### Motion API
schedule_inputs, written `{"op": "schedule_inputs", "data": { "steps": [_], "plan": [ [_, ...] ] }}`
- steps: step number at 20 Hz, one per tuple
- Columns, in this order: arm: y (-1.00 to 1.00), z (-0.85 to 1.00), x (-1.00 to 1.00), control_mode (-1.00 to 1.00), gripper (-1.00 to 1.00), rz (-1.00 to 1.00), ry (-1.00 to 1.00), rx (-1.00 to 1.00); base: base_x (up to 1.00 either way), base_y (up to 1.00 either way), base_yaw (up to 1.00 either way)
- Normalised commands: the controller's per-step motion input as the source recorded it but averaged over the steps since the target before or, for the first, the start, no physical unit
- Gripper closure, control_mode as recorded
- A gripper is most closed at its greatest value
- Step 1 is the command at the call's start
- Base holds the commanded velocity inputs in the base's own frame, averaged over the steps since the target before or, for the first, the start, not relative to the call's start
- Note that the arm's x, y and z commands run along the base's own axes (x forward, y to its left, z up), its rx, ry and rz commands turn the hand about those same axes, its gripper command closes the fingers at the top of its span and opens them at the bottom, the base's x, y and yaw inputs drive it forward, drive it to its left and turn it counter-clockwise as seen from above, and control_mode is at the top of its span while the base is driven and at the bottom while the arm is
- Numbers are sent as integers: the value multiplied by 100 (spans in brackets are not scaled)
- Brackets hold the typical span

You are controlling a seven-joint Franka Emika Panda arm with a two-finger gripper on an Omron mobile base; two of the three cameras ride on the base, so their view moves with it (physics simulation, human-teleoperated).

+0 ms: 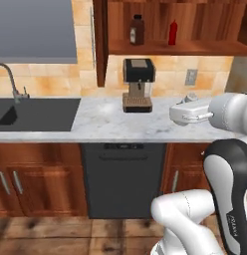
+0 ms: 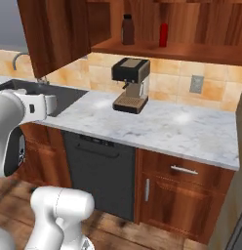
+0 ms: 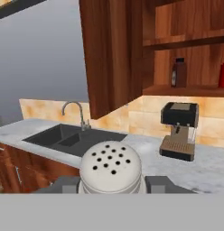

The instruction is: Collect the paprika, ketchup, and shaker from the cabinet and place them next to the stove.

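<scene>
My gripper (image 3: 113, 184) is shut on the shaker (image 3: 110, 166), a white-grey cylinder whose perforated top sits between the two finger tips. My white hand (image 1: 190, 113) hovers over the marble counter, right of the coffee machine. The paprika (image 1: 137, 30) (image 2: 127, 29) (image 3: 179, 72), a dark brown bottle, stands on the shelf of the open wooden cabinet (image 1: 195, 47) (image 2: 59, 34) (image 3: 114, 54). A little to its right on the same shelf stands the slim red ketchup (image 1: 173, 33) (image 2: 163, 35) (image 3: 223, 74). The stove is out of view.
A black and steel coffee machine (image 1: 138, 84) (image 2: 130, 84) (image 3: 178, 131) stands on the counter under the shelf. A dark sink (image 1: 36, 113) (image 3: 73, 137) with a faucet (image 1: 11, 79) lies to the left. A dishwasher front (image 1: 123, 179) sits below the counter.
</scene>
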Motion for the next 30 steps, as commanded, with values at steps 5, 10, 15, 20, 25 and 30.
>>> {"op": "schedule_inputs", "data": {
  "steps": [5,10,15,20,25,30],
  "plan": [
    [0,0,0,100,100,0,0,0,-49,66,45],
    [0,0,0,100,100,0,0,0,-20,61,48],
    [0,0,0,100,100,0,0,0,0,51,51],
    [0,0,0,100,100,0,0,0,0,46,54],
    [0,0,0,100,100,0,0,0,0,46,54],
    [0,0,0,100,100,0,0,0,0,47,53]
  ]
}}
